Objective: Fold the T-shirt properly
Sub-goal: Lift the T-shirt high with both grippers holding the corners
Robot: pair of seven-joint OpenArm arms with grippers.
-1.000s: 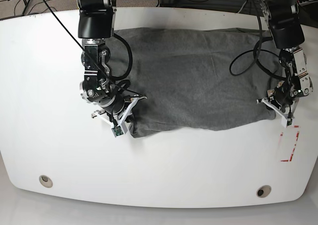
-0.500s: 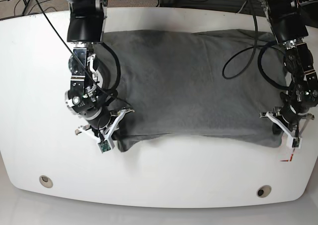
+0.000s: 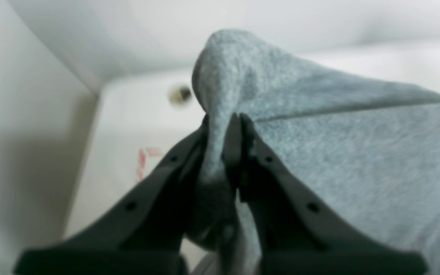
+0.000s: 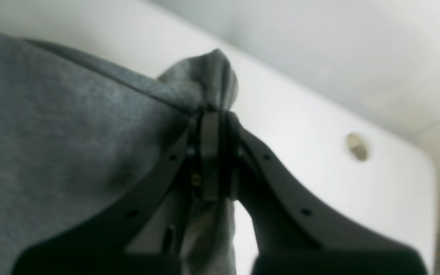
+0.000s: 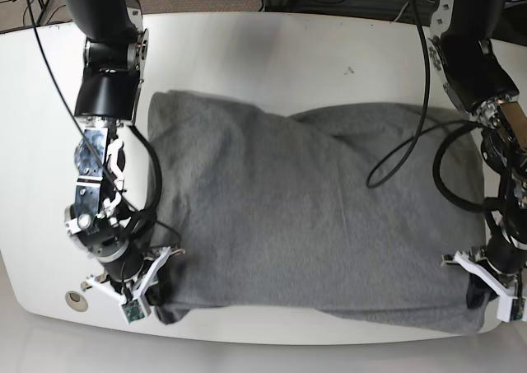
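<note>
Left pincer (image 3: 225,126) clamps T-shirt (image 5: 313,208) corner; right pincer (image 4: 212,122) clamps opposite corner, cloth spread between.

Even, bright overhead light washed the white table (image 5: 272,68) nearly to glare in the base view, with only faint, soft shadows along the near edge of the T-shirt (image 5: 313,216). Both wrist views were soft and out of focus, the dark fingers (image 3: 281,191) blurred up close and the background hazy. The base view stayed sharp, bowing slightly at its edges.
</note>
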